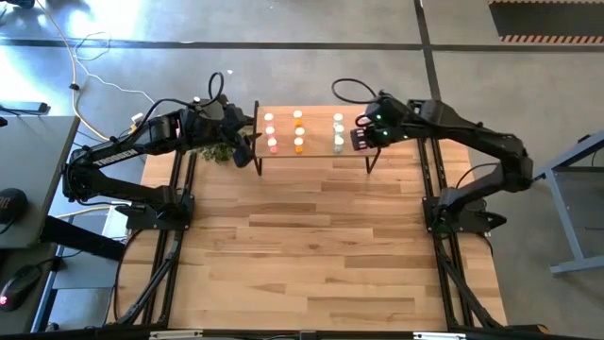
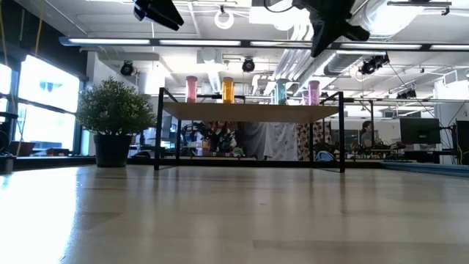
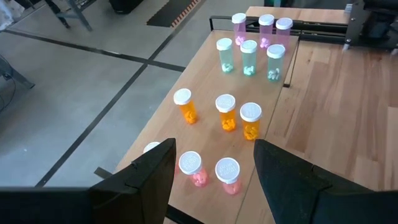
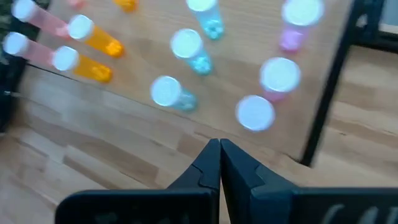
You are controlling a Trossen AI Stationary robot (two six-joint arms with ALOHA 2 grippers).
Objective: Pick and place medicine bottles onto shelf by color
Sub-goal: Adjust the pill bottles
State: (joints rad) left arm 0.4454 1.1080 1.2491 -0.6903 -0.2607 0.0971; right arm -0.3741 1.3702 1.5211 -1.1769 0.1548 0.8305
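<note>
Twelve small capped medicine bottles [image 3: 225, 112] stand colour-grouped in rows on the low light-wood shelf [image 3: 186, 140]; sorting appears complete. Left gripper [image 3: 211, 171] hovers open and empty over one end; right gripper [image 4: 219, 163], closed and empty, over the other.

One reddish bottle [image 3: 151, 149] sits half hidden behind the left gripper's finger [image 3: 140, 180]. Pink bottles [image 4: 37, 22] are cut off at the right wrist view's edge, blurred.

No lettering to read here: the medicine bottles [image 3: 226, 112] show no legible labels, and the shelf [image 3: 186, 143] carries no markings.
</note>
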